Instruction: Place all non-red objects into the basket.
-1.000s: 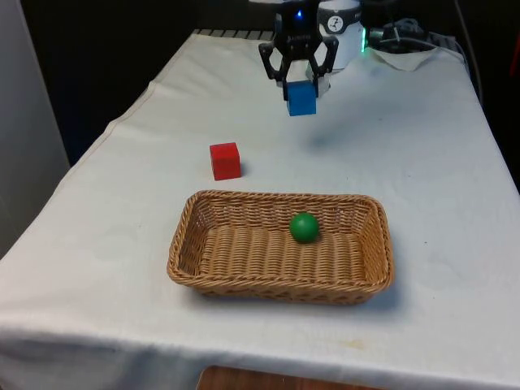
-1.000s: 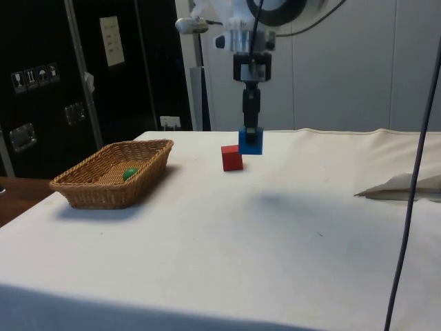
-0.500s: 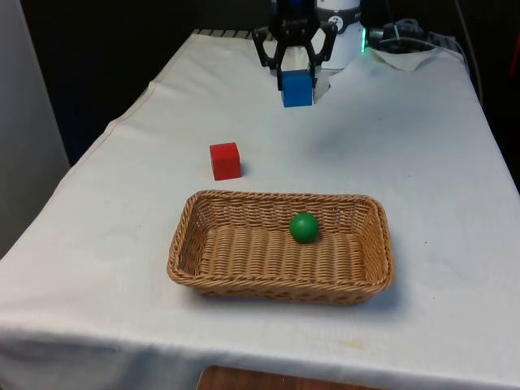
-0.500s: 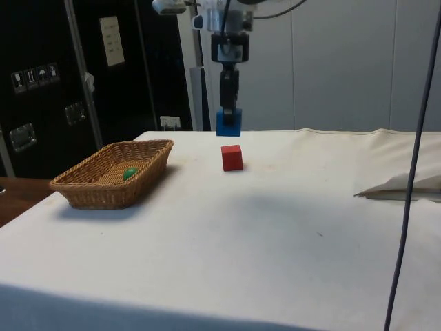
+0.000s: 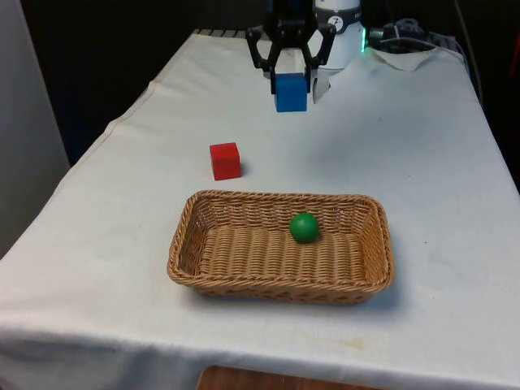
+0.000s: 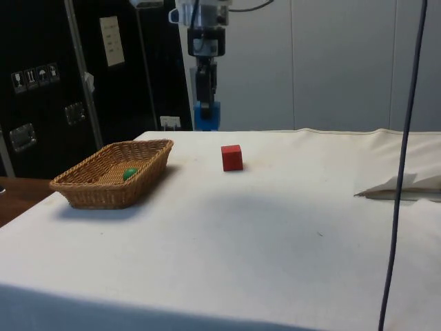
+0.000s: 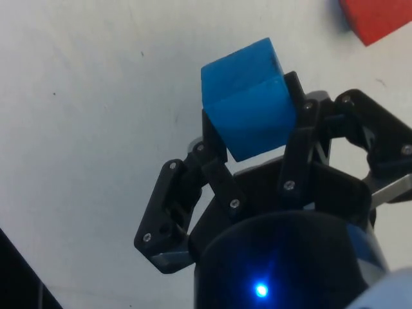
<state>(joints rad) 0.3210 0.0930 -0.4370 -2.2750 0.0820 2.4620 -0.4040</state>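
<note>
Gripper (image 5: pixel 291 77) clamped on blue cube (image 5: pixel 291 92), one finger (image 7: pixel 215 145) on each side face. Cube plain bright blue, sharp-edged, matte, held high in air above cloth (image 5: pixel 406 162), clear of everything. From basket (image 5: pixel 183 244), cube at 12 o'clock, well apart; red cube (image 5: pixel 225 160) on cloth at basket's 11 o'clock, between the two. Basket was tan wicker, rectangular. Green ball (image 5: pixel 305 227) lay inside, near far wall. In side view, blue cube (image 6: pixel 207 115) hung above table, higher than red cube (image 6: pixel 232 157).
</note>
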